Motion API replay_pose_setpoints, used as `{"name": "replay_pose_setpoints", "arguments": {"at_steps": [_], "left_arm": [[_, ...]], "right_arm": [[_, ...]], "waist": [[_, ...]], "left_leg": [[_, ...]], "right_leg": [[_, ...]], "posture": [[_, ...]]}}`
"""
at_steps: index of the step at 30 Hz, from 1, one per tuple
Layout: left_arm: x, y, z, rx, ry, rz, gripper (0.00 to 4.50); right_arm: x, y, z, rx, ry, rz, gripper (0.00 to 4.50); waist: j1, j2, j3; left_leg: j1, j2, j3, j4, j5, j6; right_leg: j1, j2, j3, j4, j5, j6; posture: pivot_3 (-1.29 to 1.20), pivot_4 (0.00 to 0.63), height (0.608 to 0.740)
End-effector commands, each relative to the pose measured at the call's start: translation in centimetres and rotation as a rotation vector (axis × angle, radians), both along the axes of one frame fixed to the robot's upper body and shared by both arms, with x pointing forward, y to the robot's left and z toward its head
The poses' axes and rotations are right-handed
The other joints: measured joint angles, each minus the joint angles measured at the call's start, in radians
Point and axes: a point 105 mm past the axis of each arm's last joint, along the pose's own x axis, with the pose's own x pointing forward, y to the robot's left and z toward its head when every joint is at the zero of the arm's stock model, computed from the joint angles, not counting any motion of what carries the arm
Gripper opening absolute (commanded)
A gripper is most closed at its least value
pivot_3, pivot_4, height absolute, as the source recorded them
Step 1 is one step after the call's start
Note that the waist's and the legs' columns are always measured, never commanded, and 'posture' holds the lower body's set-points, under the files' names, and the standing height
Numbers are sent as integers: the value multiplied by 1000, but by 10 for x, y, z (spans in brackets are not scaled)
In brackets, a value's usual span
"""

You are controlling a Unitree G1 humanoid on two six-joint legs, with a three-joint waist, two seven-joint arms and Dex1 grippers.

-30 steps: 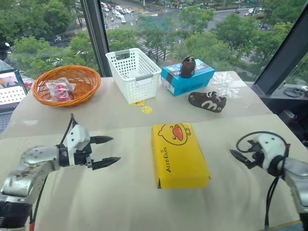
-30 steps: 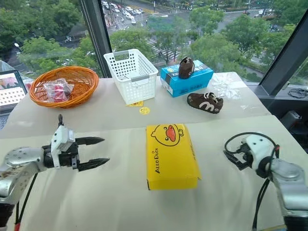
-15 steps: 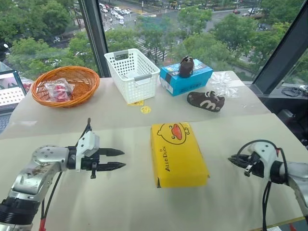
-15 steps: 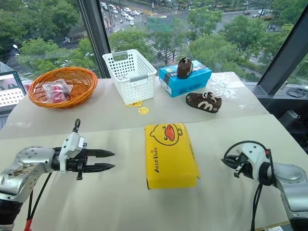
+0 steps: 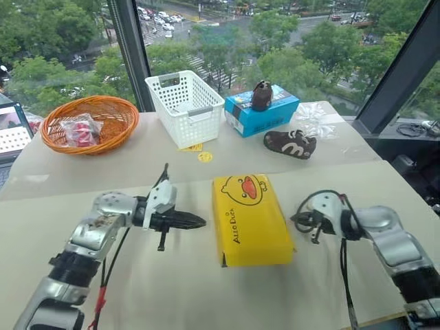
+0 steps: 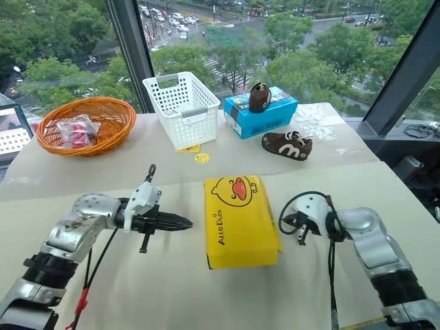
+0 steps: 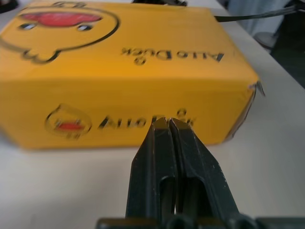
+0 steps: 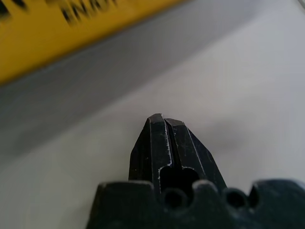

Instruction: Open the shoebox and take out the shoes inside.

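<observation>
Flanking the closed shoebox (image 5: 251, 218) on the table (image 5: 172, 289), both grippers clenched on nothing.
The left gripper (image 5: 201, 223) points at the box's long left side, tips just short of it; the right gripper (image 5: 295, 221) sits near its right side; yellow duck-face lid on, facing up.
</observation>
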Motion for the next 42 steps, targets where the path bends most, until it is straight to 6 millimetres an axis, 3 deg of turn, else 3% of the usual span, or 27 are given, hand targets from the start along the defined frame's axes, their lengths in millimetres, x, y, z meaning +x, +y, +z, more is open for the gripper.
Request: {"name": "replay_pose_setpoints", "arguments": {"at_steps": [1, 5, 7, 11, 15, 19, 24, 33, 42], "left_arm": [[0, -9, 1, 7, -29, -34, 76], [4, -9, -2, 15, -37, -18, 76], [7, -3, -2, 29, -41, 1, 76], [8, 22, 0, 84, -51, 56, 76], [3, 42, 5, 109, -38, 107, 76], [-3, 69, 11, 140, -36, 189, 76], [-10, 81, 11, 156, -33, 242, 76], [-13, 111, 14, 87, -42, 431, 76], [-61, 146, 29, -49, 115, 589, 76]], "right_arm": [[-2, 32, 4, -10, -16, 129, 0], [-1, 58, 15, 12, -39, 206, 0], [-2, 81, 23, 25, -62, 278, 0], [-4, 129, 36, 65, -105, 405, 0], [-3, 152, 39, 78, -110, 457, 0], [-6, 175, 45, 107, -121, 521, 0], [-7, 180, 44, 106, -113, 549, 0], [-4, 166, 43, 99, -95, 539, 0], [1, 163, 42, 125, -94, 504, 0]], "waist": [[-1, 0, 0], [0, 0, 0], [3, 0, 0], [-10, 0, 1], [-12, 0, 1], [-10, 0, 1], [-9, 0, 1], [2, 1, 1], [-3, 1, 2]], "left_leg": [[0, 0, 0, 1, 0, 0], [0, 1, 0, 6, 0, 0], [0, 1, 0, 7, 0, 0], [-2, 1, 0, 8, 0, 0], [-3, 2, 0, 7, 0, 0], [-16, 1, 0, 10, 0, 0], [-16, 1, -1, 11, 0, -1], [-16, 1, -1, 11, 0, -1], [-16, 1, -1, 11, 0, -1]], "right_leg": [[0, 0, 0, 1, 0, 0], [-3, 1, -1, 4, 0, 0], [-3, 1, -1, 4, 0, 0], [-4, 0, 0, 4, 0, 1], [-8, 0, -1, 6, 2, -5], [-20, -1, -1, 10, 3, -6], [-21, -2, -2, 15, 3, -6], [-22, -2, -2, 15, 2, -7], [-23, -3, -3, 16, 2, -8]], "posture": [[0, 150, 736], [0, 150, 736], [0, 150, 736], [0, 150, 736], [0, 150, 736], [0, 150, 736], [0, 150, 736], [0, 150, 736], [0, 150, 736]]}}
